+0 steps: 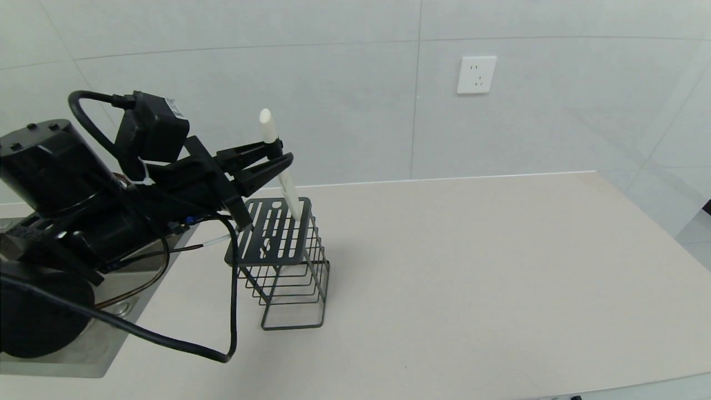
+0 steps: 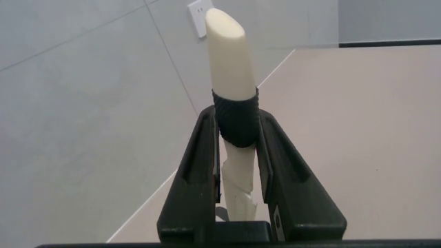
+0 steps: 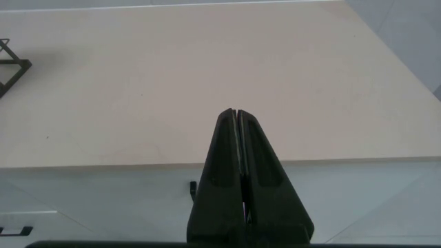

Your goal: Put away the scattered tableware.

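Table (image 1: 472, 266): pale beige, matt and flat. A piece dropped here would probably stay where it lands.
Sink (image 1: 105, 347): brushed steel, set into the table at the near left, just beside the rack. A utensil that slips could fall into it.
Rack (image 1: 266, 233): black, with thin wire sides and a flat top plate cut with narrow slots. It stands on the table left of centre and looks light. A tip that misses a slot and presses on the plate could tip or shove it.
Left gripper (image 1: 282, 154): black, with smooth fingers clamped on a ribbed black band around the utensil's handle. It hangs over the rack's far right corner.
Right gripper (image 3: 238, 120): black wedge-shaped fingers pressed together on nothing, over the table's near edge. It is well apart from the rack, so a clash is unlikely.
Utensil (image 1: 269, 126): smooth cream handle with a rounded end, narrowing below the grip, held tilted off upright. Its lower end meets the slotted plate, but I cannot tell whether it has entered a slot. Given the tilt, it may twist in the grip, or jam if released early.
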Robot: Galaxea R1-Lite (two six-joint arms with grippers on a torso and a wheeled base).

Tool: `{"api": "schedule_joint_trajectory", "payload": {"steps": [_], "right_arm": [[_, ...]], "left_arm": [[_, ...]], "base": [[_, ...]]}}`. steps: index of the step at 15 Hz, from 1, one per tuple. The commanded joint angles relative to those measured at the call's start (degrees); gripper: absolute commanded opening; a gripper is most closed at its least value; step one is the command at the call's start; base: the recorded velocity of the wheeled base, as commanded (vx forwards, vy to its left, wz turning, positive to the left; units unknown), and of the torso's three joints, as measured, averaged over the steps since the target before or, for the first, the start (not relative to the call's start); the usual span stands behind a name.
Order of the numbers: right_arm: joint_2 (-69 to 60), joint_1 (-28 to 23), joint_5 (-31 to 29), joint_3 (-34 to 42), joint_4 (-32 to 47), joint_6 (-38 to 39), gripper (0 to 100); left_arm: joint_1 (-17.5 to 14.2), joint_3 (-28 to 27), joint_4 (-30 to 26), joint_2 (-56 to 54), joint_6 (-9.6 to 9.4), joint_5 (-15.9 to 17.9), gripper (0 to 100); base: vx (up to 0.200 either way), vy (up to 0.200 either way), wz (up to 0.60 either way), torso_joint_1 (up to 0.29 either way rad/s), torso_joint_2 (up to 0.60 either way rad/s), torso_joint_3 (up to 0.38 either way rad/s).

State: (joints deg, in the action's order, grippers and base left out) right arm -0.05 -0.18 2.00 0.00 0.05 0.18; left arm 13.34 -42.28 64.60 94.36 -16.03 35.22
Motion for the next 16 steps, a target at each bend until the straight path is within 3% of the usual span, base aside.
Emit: {"api": "schedule_joint_trajectory", "payload": {"steps": [1, 16], "right_arm": [[0.0, 0.0, 0.0, 0.0, 0.0, 0.0, 0], [0.1, 0.0, 0.0, 0.0, 0.0, -0.1, 0]], "left_arm": [[0.0, 0.4, 0.0, 0.6, 0.03, 0.0, 0], [0.0, 1.7, 0.0, 5.4, 0.3, 0.0, 0]], "base": [[0.0, 0.0, 0.0, 0.0, 0.0, 0.0], [0.0, 0.0, 0.0, 0.0, 0.0, 0.0]]}}
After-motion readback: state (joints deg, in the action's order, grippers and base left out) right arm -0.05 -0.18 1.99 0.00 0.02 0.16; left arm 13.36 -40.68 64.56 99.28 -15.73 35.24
